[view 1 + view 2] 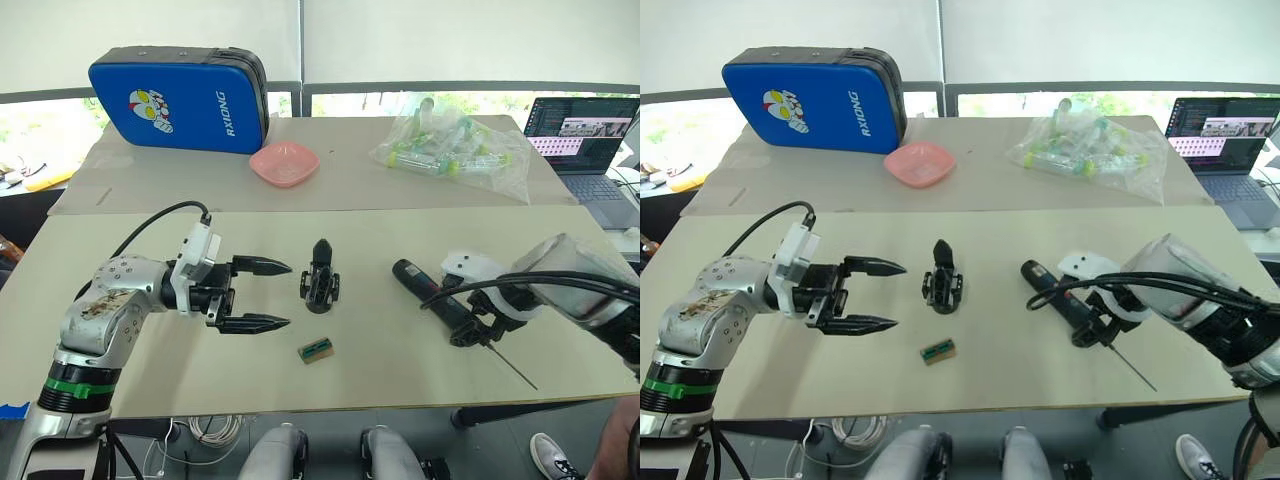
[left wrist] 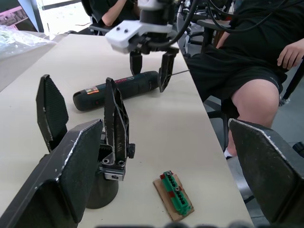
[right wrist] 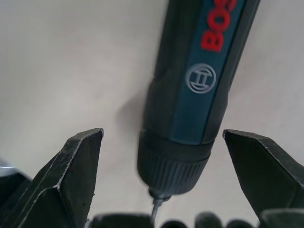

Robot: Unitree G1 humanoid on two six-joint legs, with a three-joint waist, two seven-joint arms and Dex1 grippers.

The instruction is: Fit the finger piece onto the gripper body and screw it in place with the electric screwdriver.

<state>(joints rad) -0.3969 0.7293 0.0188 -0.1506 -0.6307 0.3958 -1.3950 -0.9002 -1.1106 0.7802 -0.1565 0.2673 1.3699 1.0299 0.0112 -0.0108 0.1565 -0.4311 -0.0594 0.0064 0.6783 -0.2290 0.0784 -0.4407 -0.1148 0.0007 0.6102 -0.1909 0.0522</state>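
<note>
Beige worktop [image 1: 560,370] carried the gripper body [image 1: 320,278] upright at centre, small green block [image 1: 316,349] just in front. Left hand [image 1: 262,295] hovered spread beside it. Right hand [image 1: 1093,336] was spread astride the screwdriver [image 1: 437,299], not touching. Left wrist view added a seated person's knee [image 2: 256,102]; right wrist view, red lettering.

both end effectors, left [image 1: 268,295] and right [image 2: 151,71], fingers spread

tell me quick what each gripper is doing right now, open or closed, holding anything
Left gripper: open, holding nothing.
Right gripper: open, fingers astride the electric screwdriver, not yet closed on it.
</note>
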